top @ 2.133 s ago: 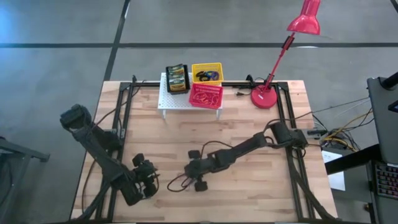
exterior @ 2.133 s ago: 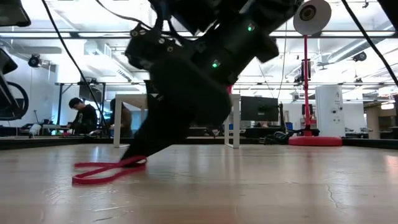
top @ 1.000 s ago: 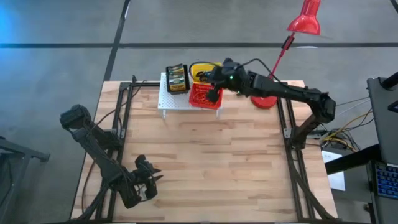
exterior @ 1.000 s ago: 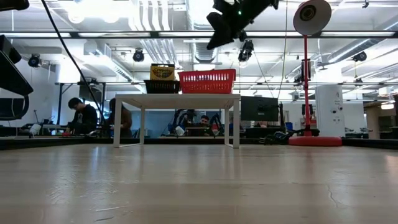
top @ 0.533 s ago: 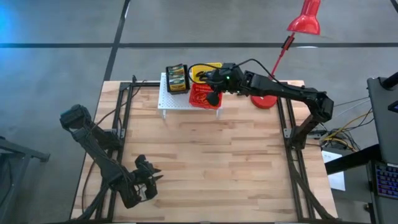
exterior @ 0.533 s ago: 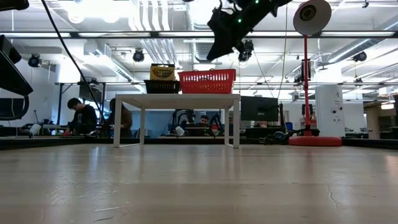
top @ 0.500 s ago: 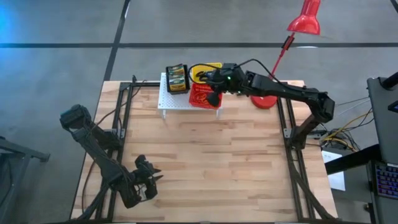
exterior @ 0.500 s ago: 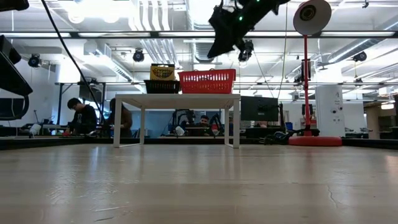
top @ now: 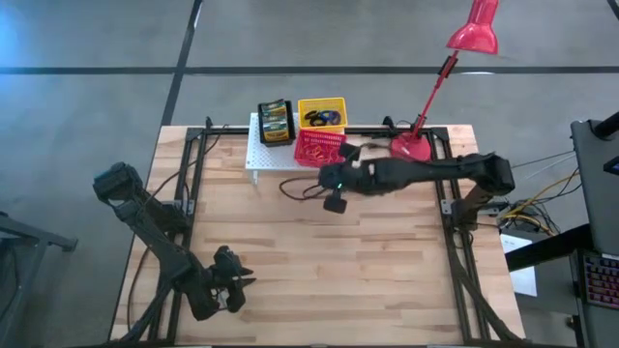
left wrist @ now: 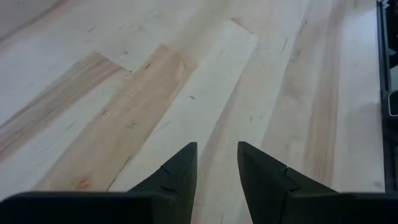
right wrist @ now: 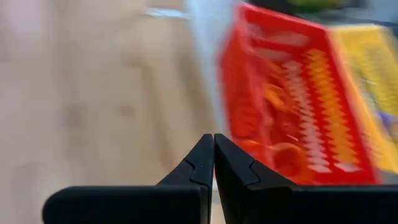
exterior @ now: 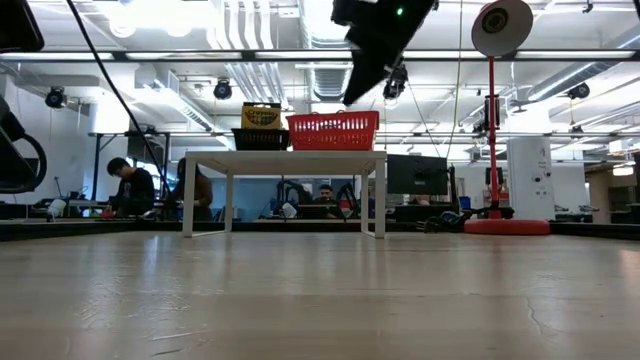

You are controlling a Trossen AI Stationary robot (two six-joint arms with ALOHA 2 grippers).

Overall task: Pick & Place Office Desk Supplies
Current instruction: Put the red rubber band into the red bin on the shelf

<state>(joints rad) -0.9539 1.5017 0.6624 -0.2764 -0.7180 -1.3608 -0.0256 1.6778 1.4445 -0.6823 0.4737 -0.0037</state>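
At the table's (top: 387, 271) far edge stands the rack (top: 263, 158). On it sit three baskets: one (top: 276, 122) at the left, one (top: 322, 112) beside it, one (top: 320, 148) in front. The lamp (top: 411, 148) stands right of the rack. The loops (top: 322, 117) probably lie in the baskets.

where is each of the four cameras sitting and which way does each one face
High view: overhead, straight down on the table; both arms show, right pincer near the red basket.
Low view: tabletop height, level toward the white rack; the right arm shows at the top.
Left wrist view: looks past the left pincer, open, at bare wood.
Right wrist view: looks past the shut pincer at the red and yellow basket.
High, low and right wrist views share the red basket.
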